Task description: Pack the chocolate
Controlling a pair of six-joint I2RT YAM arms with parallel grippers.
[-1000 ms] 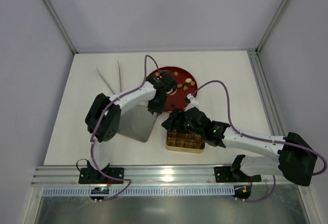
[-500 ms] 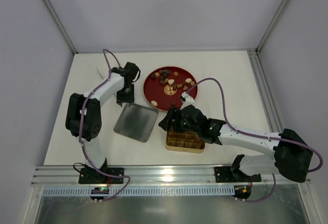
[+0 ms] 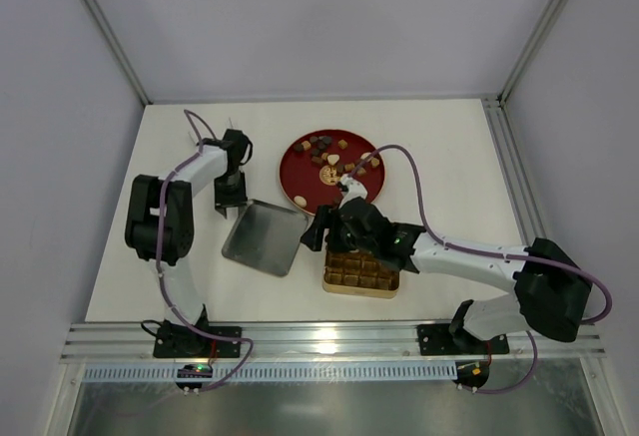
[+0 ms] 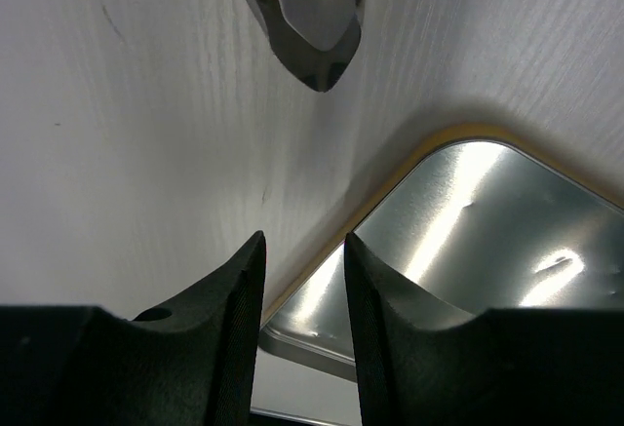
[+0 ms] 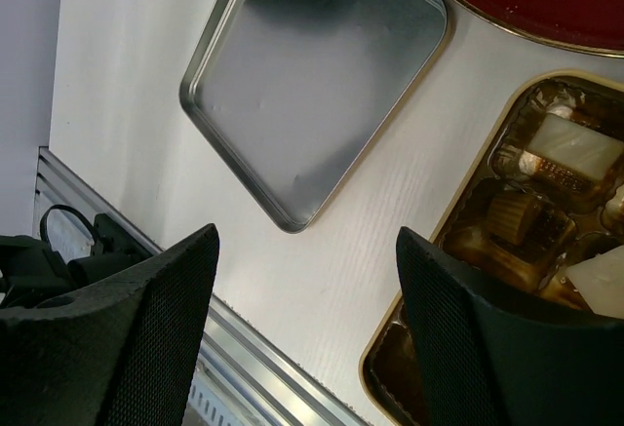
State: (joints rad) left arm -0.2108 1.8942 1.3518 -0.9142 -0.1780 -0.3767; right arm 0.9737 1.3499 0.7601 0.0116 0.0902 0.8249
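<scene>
The right gripper (image 5: 307, 251), jaws wide apart and empty, hides part of the square gold tin (image 3: 361, 290). The left gripper (image 4: 304, 246) has its jaws a little apart. The small brown and cream chocolate pieces (image 3: 334, 160) are too small to tell their direction.

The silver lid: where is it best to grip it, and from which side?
Probably the raised rim of the silver lid, near its far corner, from above: one finger inside, one outside. It lies flat, hollow side up, so only the thin rim offers a hold.

Right arm (image 3: 371, 236) is covering the gold tin's (image 3: 361, 278) far cells from above; chocolate (image 3: 332, 160) on the red plate (image 3: 298, 185) is appearing in different shapes.
</scene>
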